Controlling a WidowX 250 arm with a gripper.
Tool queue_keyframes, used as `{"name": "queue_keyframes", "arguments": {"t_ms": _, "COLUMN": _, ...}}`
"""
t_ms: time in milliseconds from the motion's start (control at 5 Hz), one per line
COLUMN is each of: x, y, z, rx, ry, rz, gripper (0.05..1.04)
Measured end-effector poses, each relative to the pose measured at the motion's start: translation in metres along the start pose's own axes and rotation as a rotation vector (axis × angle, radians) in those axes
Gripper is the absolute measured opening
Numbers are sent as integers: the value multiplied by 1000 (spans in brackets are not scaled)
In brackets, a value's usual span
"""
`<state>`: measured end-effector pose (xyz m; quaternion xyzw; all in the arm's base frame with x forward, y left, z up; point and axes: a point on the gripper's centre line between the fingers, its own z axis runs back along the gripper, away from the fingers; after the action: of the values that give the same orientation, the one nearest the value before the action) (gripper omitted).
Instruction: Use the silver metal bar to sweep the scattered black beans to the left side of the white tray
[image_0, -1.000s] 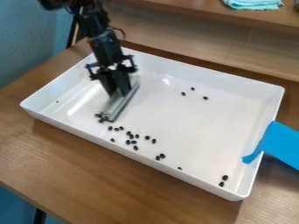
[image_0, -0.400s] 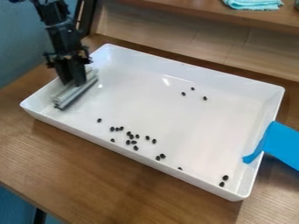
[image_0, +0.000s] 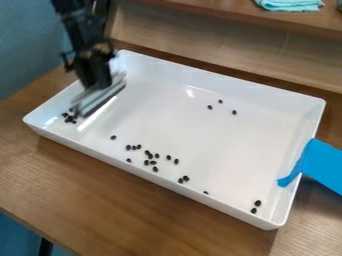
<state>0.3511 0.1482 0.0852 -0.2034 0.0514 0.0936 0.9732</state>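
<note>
At the upper left of the camera view, my black gripper (image_0: 97, 86) hangs over the left end of the white tray (image_0: 234, 202), shut on a grey, bar-like tool (image_0: 100, 99). The tool slants from upper right to lower left, slightly blurred. Close to its lower end, a small cluster of black beans (image_0: 69, 119) lies in the tray's left corner. More black beans (image_0: 150, 156) are scattered along the near side, several in a loose group. A few others (image_0: 234, 112) lie toward the back right, and two near the right corner.
Blue material (image_0: 322, 165) hangs over the tray's right wall. The tray stands on a wooden table (image_0: 120, 200). Behind it rises a wooden ledge with a folded turquoise cloth (image_0: 290, 4) on top. A blue wall is at the left.
Gripper and tool first moved left across the tray, then slightly back right. Beans from near the tool's end now lie in the left corner; one stayed behind, left of the main group.
</note>
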Motion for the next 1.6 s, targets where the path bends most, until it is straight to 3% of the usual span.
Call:
{"name": "queue_keyframes", "arguments": {"t_ms": 200, "x": -7, "y": -52, "z": 4, "rx": -43, "ry": -2, "rz": -34, "gripper": 334}}
{"name": "queue_keyframes", "arguments": {"t_ms": 400, "x": -12, "y": -100, "z": -18, "rx": -39, "ry": 35, "rz": -32, "gripper": 334}}
{"name": "queue_keyframes", "arguments": {"t_ms": 600, "x": -18, "y": -144, "z": -36, "rx": -13, "ry": 22, "rz": -33, "gripper": 334}}
{"name": "queue_keyframes", "arguments": {"t_ms": 1000, "x": -20, "y": -180, "z": -59, "rx": 26, "ry": 14, "rz": -33, "gripper": 334}}
{"name": "queue_keyframes", "arguments": {"t_ms": 1200, "x": -28, "y": -193, "z": -86, "rx": 61, "ry": 19, "rz": -59, "gripper": 334}}
{"name": "queue_keyframes", "arguments": {"t_ms": 1400, "x": -34, "y": -201, "z": -88, "rx": 69, "ry": -18, "rz": -71, "gripper": 334}}
{"name": "queue_keyframes", "arguments": {"t_ms": 1600, "x": -38, "y": -210, "z": -92, "rx": 69, "ry": -15, "rz": -84, "gripper": 334}}
